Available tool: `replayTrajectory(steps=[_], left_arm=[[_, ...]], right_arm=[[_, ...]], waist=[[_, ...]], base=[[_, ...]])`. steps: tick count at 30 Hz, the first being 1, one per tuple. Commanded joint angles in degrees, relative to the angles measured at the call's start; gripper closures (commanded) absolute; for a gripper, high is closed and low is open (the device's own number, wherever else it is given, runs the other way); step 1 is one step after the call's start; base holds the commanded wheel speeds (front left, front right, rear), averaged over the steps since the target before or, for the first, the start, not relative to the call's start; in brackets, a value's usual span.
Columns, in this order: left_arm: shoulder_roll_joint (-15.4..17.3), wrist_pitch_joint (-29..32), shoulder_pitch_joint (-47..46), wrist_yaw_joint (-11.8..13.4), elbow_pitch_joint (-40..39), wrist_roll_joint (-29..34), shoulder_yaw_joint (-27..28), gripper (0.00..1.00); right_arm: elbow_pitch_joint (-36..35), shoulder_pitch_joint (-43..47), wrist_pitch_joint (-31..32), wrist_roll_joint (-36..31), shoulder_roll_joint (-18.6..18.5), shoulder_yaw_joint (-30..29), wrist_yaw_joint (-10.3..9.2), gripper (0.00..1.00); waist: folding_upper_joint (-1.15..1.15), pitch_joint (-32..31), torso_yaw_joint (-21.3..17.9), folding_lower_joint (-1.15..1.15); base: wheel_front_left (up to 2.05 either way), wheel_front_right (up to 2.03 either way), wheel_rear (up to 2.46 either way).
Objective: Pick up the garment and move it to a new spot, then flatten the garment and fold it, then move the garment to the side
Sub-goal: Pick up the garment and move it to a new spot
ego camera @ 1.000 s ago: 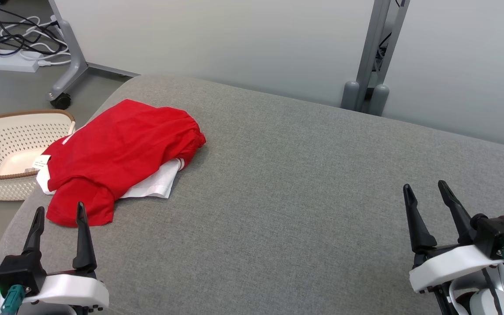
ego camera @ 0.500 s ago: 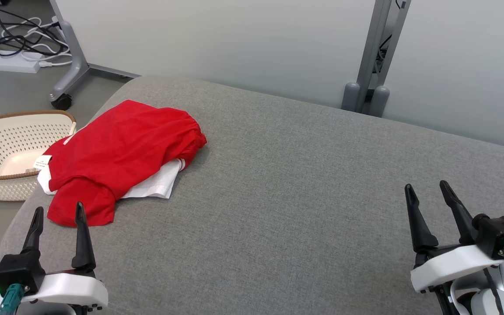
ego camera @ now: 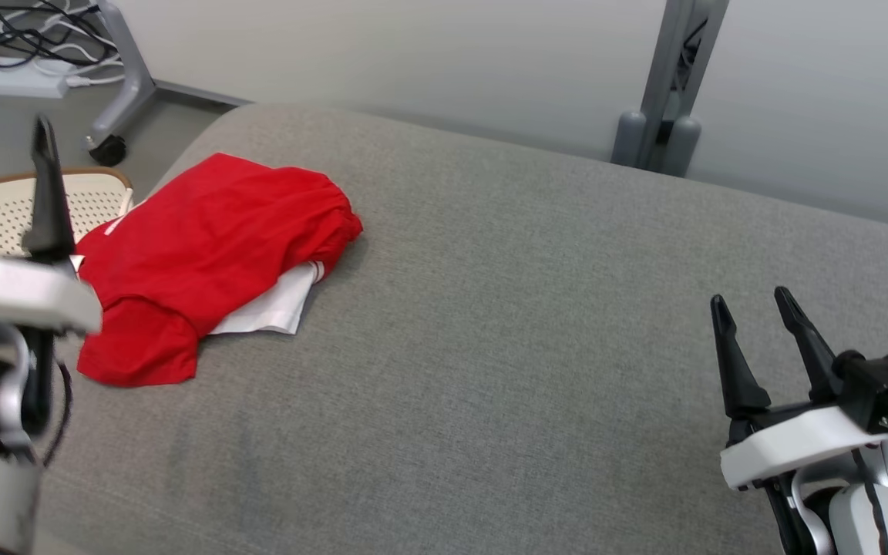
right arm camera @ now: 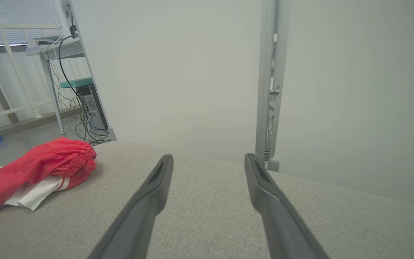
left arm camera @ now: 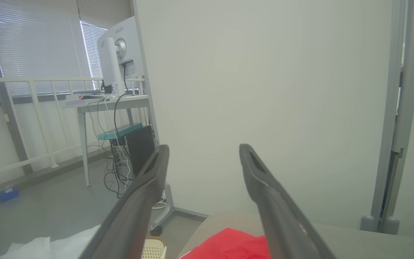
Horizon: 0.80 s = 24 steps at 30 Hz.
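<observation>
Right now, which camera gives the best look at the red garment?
Head view: nearly all of the red garment shows from above. Right wrist view shows it side-on at left; left wrist view, a corner.

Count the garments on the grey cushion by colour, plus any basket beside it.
Red garment: 1
White garment: 1
Basket: 1
Total: 3
</observation>
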Motion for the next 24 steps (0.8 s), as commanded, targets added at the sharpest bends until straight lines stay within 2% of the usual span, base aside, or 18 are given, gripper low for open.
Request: replayTrajectory(steps=[1,5,12,15,16,24], left_arm=[[1.10,2.03,-3.45,-1.06,1.66,-0.68,-0.11,0.00],[3.05,8.31,-12.03,-4.14,10.29,-3.19,-0.94,0.00],[3.58,17.27,-23.11,-8.43,29.90,-7.50,-2.37,0.00],[3.72,19.22,-26.12,-9.86,37.91,-8.65,-2.69,0.00],[3.72,19.22,-26.12,-9.86,37.91,-8.65,-2.69,0.00],[2.87,21.44,-30.55,-12.59,54.23,-11.36,-2.98,0.00]], right_arm=[[-0.64,-0.94,0.32,-0.55,-0.27,0.47,0.13,0.00],[-1.84,-2.68,0.74,-1.01,-0.32,1.56,0.13,0.00],[-3.19,-5.37,1.48,-2.19,-0.30,2.28,0.13,0.00],[-3.15,-6.57,1.61,-2.58,-0.32,2.84,0.13,0.00],[-3.15,-6.57,1.61,-2.58,-0.32,2.84,0.13,0.00],[-3.42,-9.14,1.73,-3.51,-0.51,3.67,0.13,0.00]], waist=[[0.00,1.79,-1.23,0.00],[0.00,5.17,-3.69,0.00],[0.00,12.17,-7.16,0.00],[0.00,14.71,-8.53,0.00],[0.00,14.71,-8.53,0.00],[0.00,19.90,-10.49,0.00]], base=[[0.00,0.00,0.00],[0.00,0.00,0.00],[0.00,0.00,0.00],[0.00,0.00,0.00],[0.00,0.00,0.00],[0.00,0.00,0.00]])
